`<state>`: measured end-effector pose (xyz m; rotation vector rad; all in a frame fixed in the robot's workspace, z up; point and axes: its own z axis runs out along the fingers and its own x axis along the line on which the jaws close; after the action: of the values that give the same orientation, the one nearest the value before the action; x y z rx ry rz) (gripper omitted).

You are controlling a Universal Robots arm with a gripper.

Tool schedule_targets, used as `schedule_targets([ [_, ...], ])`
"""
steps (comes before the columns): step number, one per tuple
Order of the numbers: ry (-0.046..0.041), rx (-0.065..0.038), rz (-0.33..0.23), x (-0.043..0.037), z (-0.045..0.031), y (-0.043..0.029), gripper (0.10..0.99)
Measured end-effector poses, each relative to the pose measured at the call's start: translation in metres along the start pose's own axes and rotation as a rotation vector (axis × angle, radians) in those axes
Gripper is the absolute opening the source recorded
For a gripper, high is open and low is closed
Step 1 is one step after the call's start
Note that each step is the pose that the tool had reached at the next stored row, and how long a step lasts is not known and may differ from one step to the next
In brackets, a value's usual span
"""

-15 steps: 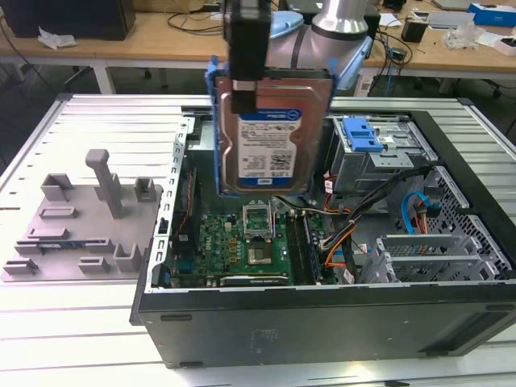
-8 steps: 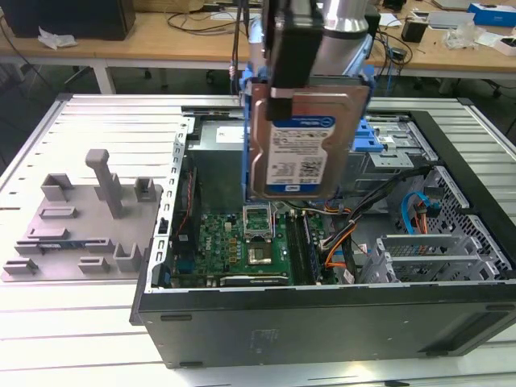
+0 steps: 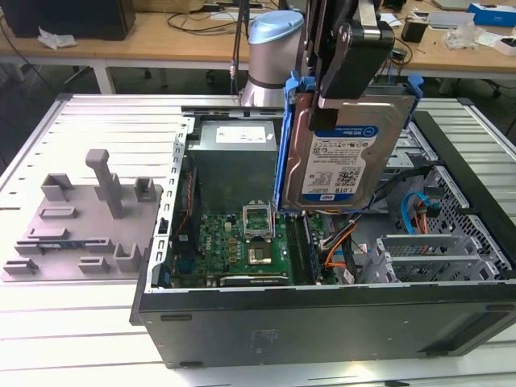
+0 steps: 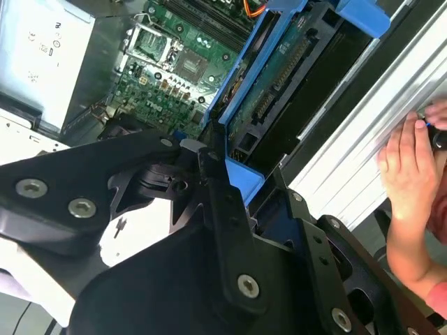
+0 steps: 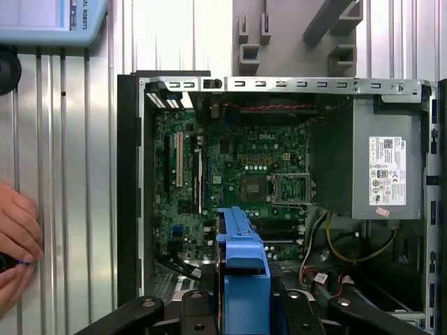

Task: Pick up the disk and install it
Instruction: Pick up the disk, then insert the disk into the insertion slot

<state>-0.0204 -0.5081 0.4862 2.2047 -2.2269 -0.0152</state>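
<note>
Where the slatted metal table [image 3: 81, 347] ran nearest the exterior camera, the black wall of the computer case [image 3: 322, 322] stood along it, the case lying open side up. Just beyond that wall, the green motherboard [image 3: 242, 242] lay flat on the case floor.

On the exterior view's left, beside the case, a grey moulded tray [image 3: 81, 218] with upright posts sat on the table.

Above the case's middle, toward the exterior view's right, the disk [image 3: 339, 161] hung on edge, clear of the boards beneath, with its white-and-blue label facing the near side. The gripper [image 3: 343, 81] was clenched on the disk from above. The grip was on the disk's body, with the near black finger flat against its metal face.

Farther in, the grey power supply [image 3: 234, 153] filled the far corner on the exterior view's left. Behind it rose the pale blue arm base [image 3: 270, 48], and wooden benches [image 3: 161, 40] stood farthest off.

In the first wrist view, a person's hand [image 5: 17, 237] rested on the table slats just outside the case wall.
</note>
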Motion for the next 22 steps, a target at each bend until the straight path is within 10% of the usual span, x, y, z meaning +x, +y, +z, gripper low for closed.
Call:
schedule_targets([
  [18, -0.0017, 0.0, 0.001, 0.0001, 0.0, 0.0, 0.369],
  [22, -0.0205, 0.0, 0.0, 0.0002, 0.0001, 0.0, 0.369],
])
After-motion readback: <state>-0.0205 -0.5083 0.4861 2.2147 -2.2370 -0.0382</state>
